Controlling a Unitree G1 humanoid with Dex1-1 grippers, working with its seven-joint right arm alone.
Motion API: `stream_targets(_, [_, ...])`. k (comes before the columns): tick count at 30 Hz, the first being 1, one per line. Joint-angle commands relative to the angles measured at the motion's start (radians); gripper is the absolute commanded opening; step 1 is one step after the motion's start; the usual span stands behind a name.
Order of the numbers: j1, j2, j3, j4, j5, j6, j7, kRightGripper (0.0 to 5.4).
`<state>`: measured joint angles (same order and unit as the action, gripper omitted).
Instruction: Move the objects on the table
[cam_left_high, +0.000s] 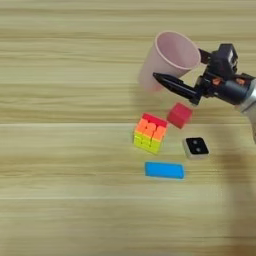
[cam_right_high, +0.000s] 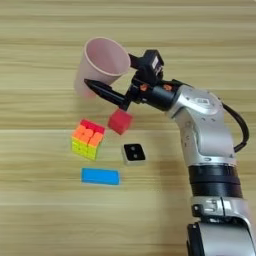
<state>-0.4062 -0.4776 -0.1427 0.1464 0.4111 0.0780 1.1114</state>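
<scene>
While the silver right arm (cam_right_high: 205, 130) reaches in from the near right and bends leftward across the table (cam_left_high: 60, 210), its gripper (cam_right_high: 112, 77) holds the translucent pink cup (cam_right_high: 100, 65) at the far side of the group of objects. One black finger (cam_right_high: 105, 92) lies along the cup's outer wall on the near side and the other lies outside the cup on its far right side, so the two fingers are clamped around the cup's body. The cup is tilted, its open mouth turned up and toward the right. Just near of the finger sits the small red cube (cam_left_high: 179, 115). To its left and slightly nearer stands the multicoloured puzzle cube (cam_left_high: 149, 133), close beside it. Near and right of the red cube lies the black-topped white block (cam_left_high: 195, 147) with two white dots. The flat blue bar (cam_left_high: 164, 170) lies nearest of all, just near of the puzzle cube.
</scene>
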Motion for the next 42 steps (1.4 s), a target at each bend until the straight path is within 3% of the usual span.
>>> stream_targets(1, [-0.056, -0.090, -0.056, 0.019, -0.012, -0.046, -0.014, 4.44])
stream_targets(11, [-0.082, -0.202, -0.114, 0.263, -0.073, -0.155, -0.006, 4.44])
stream_targets(20, [-0.118, -0.267, -0.134, 0.480, -0.111, -0.261, 0.014, 4.44])
stream_targets(35, [-0.162, -0.278, -0.077, 0.784, -0.258, -0.434, -0.024, 4.43])
stream_targets(42, [-0.181, -0.267, -0.053, 0.868, -0.300, -0.477, -0.047, 4.43])
